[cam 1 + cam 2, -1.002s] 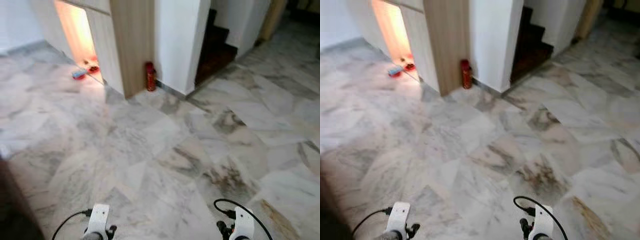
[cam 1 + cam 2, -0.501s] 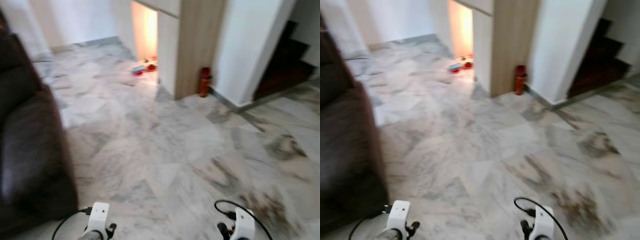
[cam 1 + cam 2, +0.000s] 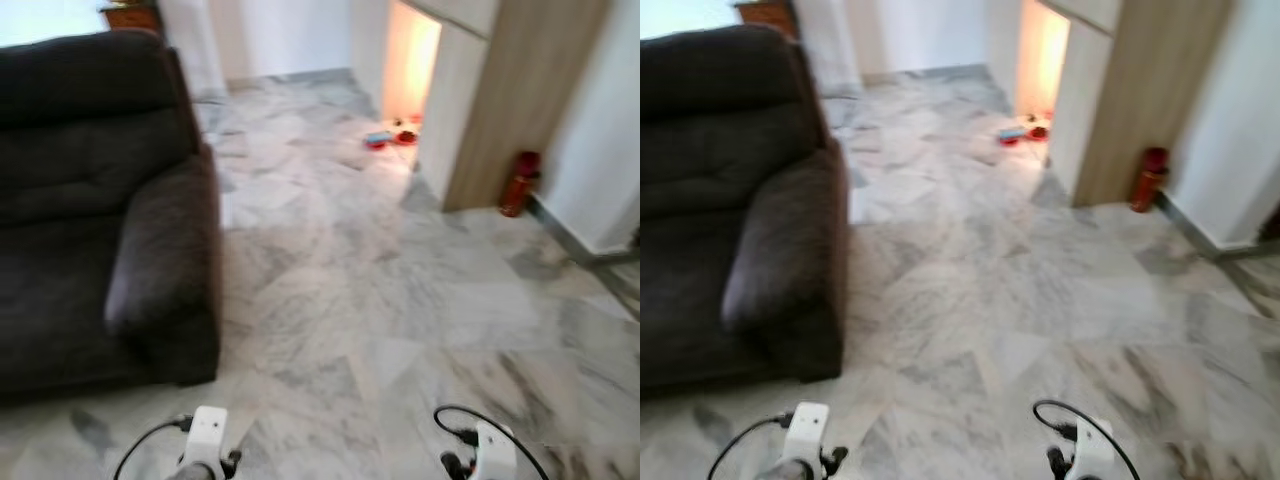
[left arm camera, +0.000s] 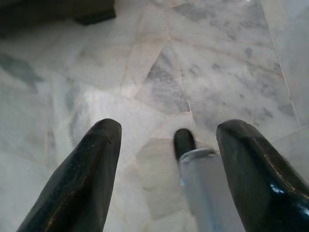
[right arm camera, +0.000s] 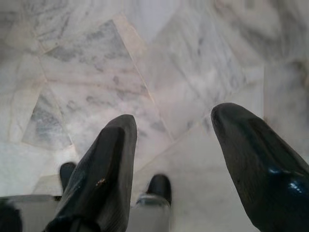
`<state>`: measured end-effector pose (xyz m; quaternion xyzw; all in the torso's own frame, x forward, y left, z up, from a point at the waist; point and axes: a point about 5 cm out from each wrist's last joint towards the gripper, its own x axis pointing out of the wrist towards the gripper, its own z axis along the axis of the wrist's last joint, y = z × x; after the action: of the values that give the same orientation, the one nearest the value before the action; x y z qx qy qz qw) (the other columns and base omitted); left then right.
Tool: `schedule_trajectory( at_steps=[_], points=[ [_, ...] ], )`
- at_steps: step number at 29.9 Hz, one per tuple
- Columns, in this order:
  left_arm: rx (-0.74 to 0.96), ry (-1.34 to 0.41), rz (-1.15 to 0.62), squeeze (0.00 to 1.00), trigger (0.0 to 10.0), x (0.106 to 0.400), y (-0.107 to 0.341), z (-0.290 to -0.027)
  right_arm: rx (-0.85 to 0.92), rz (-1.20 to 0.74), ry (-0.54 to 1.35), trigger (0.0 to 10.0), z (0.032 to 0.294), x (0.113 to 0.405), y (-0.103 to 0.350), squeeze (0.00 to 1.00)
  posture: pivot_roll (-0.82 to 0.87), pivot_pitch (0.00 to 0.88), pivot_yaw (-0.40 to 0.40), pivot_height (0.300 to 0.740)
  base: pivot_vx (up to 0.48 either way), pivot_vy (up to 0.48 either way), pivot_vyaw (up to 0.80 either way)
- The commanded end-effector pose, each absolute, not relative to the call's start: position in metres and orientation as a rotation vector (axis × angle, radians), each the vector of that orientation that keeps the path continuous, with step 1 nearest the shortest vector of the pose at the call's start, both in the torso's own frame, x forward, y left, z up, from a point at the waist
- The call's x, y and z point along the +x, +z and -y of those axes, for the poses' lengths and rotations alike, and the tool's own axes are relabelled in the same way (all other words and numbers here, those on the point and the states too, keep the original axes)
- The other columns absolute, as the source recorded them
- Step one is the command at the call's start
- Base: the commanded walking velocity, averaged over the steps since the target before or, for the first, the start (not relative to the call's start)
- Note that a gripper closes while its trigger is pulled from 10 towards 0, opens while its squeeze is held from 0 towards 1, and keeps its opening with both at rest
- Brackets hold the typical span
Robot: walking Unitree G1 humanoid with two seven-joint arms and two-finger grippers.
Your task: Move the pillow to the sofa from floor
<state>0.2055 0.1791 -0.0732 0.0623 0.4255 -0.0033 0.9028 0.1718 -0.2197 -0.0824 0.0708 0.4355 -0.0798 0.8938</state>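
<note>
Though blurred a bit, clear enough: dark sofa (image 3: 90, 200) at far L, standing on pale marble floor (image 3: 350, 300), w/ plump armrest (image 3: 160, 260) on side nearest room's middle. Brown wooden piece (image 3: 130, 15) just behind sofa's back corner, mostly cut off.

Where pillow lies: can't tell.

Low at L edge of head views, white L wrist (image 3: 207, 432) w/ black cable looping off it. L gripper (image 4: 169, 126) hanging over bare floor, fingers (image 4: 91, 169) spread wide, nothing between them, nothing held. Under it, black foot tip (image 4: 184, 142) atop silver leg. Dark sofa base (image 4: 94, 12) near, apart from gripper.

Mid-room: open stretch of grey-veined tiles, w/ browner streaks toward R. Further back, small red & blue items (image 3: 385, 139) on floor, just beside warm-lit opening (image 3: 410, 60); too small to identify. Next to opening, tall wood panel (image 3: 520, 100). Red cylinder (image 3: 520, 183) upright at panel's foot, touching or nearly touching it, btwn panel & white wall (image 3: 610, 150).

Low at R, white R wrist (image 3: 493, 448), also w/ black cable. R gripper (image 5: 175, 116) likewise over bare tiles, fingers (image 5: 106, 169) wide apart, empty. Two black foot tips (image 5: 159, 186) below it, blurred.
</note>
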Motion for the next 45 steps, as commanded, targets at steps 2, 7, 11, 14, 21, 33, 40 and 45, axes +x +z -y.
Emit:
schedule_trajectory(
  at_steps=[2,7,11,14,21,33,40,45],
  points=[
    [0.146,0.000,-0.905,0.00,10.0,0.199,-0.076,-0.186,0.146,-0.893,-0.149,10.0,0.214,0.177,-0.081,0.00,-0.06,0.000,-0.025,0.740,0.000,0.000,0.80],
    [0.148,0.000,-0.906,0.00,10.0,0.199,-0.076,-0.186,0.146,-0.893,-0.148,10.0,0.214,0.176,-0.081,0.00,-0.06,0.000,-0.024,0.740,0.000,0.000,0.80],
    [0.149,-0.001,-0.906,0.00,10.0,0.200,-0.076,-0.186,0.146,-0.892,-0.149,10.0,0.214,0.177,-0.081,0.00,-0.06,0.000,-0.023,0.740,0.000,0.000,0.80],
    [0.149,0.000,-0.904,0.00,10.0,0.201,-0.075,-0.185,0.146,-0.890,-0.150,10.0,0.215,0.178,-0.080,0.00,-0.06,0.000,-0.024,0.740,0.000,0.000,0.80],
    [0.151,-0.003,-0.900,0.00,10.0,0.204,-0.074,-0.184,0.145,-0.884,-0.154,10.0,0.216,0.181,-0.079,0.00,-0.07,0.000,-0.022,0.740,0.000,0.000,0.80],
    [0.143,-0.002,-0.872,0.00,10.0,0.214,-0.069,-0.176,0.139,-0.856,-0.152,10.0,0.221,0.194,-0.072,0.00,-0.10,0.000,-0.031,0.740,0.000,0.000,0.12],
    [0.134,-0.003,-0.860,0.00,10.0,0.220,-0.067,-0.169,0.109,-0.840,-0.156,10.0,0.229,0.200,-0.067,0.00,-0.12,0.000,-0.045,0.740,0.000,0.000,0.00],
    [0.121,0.011,-0.858,0.00,10.0,0.220,-0.066,-0.168,0.056,-0.830,-0.104,10.0,0.230,0.203,-0.064,0.00,-0.11,0.000,-0.045,0.740,0.000,0.000,0.00]
  ],
)
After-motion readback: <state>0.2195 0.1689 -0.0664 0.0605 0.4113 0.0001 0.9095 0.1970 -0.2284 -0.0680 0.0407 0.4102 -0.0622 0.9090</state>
